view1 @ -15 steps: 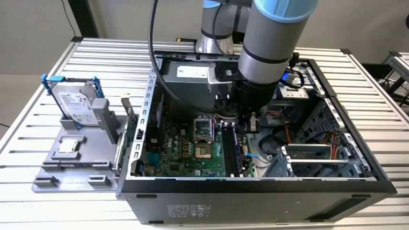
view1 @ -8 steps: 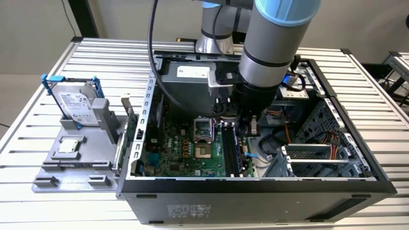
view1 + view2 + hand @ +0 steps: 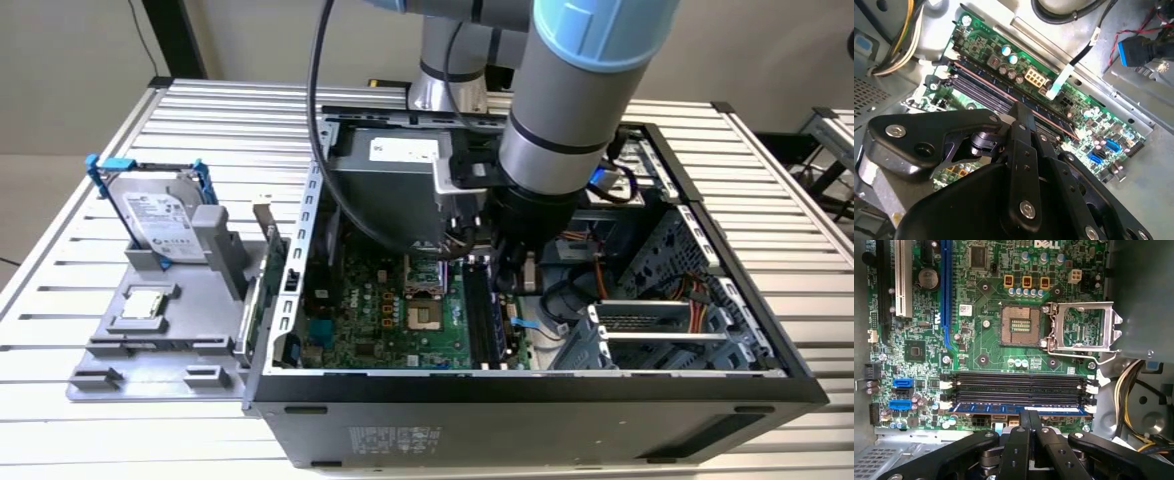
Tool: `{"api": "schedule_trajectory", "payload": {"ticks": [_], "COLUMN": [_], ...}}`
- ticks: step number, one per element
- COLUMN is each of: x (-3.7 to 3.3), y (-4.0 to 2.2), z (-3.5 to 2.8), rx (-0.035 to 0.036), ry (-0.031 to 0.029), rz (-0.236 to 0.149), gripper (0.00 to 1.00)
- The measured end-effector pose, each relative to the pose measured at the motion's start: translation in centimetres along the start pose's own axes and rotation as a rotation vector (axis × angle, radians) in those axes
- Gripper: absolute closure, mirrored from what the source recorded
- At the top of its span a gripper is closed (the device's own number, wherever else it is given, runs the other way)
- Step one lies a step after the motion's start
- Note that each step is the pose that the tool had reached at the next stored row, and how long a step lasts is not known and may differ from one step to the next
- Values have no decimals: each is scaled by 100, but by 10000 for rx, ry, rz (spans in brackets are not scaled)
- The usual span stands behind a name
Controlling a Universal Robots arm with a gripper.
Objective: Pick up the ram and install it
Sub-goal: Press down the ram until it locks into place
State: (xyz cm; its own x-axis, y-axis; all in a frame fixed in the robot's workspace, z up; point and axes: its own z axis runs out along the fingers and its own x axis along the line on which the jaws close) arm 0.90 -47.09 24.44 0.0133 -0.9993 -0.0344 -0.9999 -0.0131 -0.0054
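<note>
The ram is a long thin bluish stick standing on edge in the outermost of the black memory slots on the green motherboard. In the second wrist view the ram runs slantwise beside the same slots. My gripper is shut, its two black fingers pressed together side by side, and their tips sit right at the ram's upper edge near its middle. In the exterior view the gripper reaches down into the open computer case, above the slots along the board's right side.
The processor socket is bare, its metal lid flipped open. A grey fixture tray left of the case holds a silver hard drive in a blue frame and a small square chip. Cable bundles and case walls crowd the slots.
</note>
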Motion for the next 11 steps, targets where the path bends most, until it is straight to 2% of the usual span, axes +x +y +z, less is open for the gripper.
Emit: {"api": "schedule_trajectory", "payload": {"ticks": [4, 11], "x": [46, 55], "y": [1, -2], "z": [10, 128], "rx": [-89, -102], "ry": [-1, -1], "rz": [4, 4], "gripper": [100, 100]}}
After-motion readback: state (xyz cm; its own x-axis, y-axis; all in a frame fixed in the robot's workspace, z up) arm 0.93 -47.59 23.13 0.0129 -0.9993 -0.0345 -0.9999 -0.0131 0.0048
